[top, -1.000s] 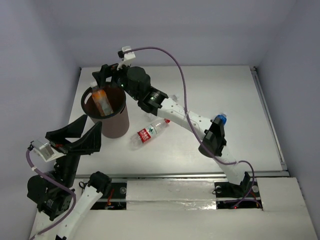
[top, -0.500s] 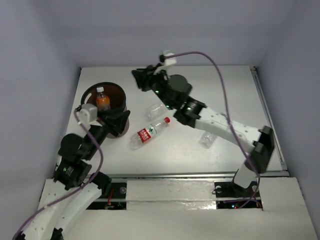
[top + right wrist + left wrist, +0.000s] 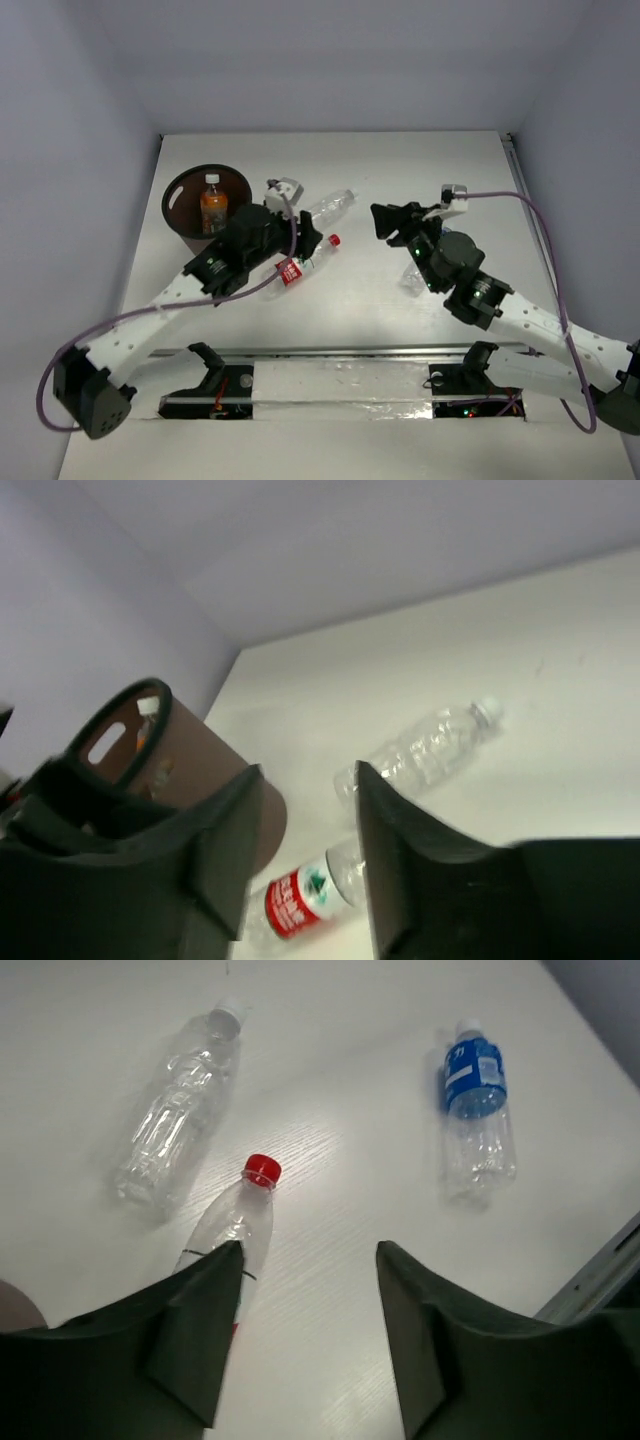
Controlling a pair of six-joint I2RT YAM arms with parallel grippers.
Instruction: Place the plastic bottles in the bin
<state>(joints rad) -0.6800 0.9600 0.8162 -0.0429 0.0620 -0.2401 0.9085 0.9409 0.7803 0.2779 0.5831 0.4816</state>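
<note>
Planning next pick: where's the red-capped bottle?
Top view, centre-left: red-capped bottle lies right of the bin, on the near side of the plain clear bottle, under the open left gripper.

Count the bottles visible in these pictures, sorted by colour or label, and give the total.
orange bottle, standing in the bin: 1
plain clear bottle, lying on the table: 1
red-labelled bottle, lying on the table: 1
blue-labelled bottle, lying on the table: 1
Total: 4 bottles
</note>
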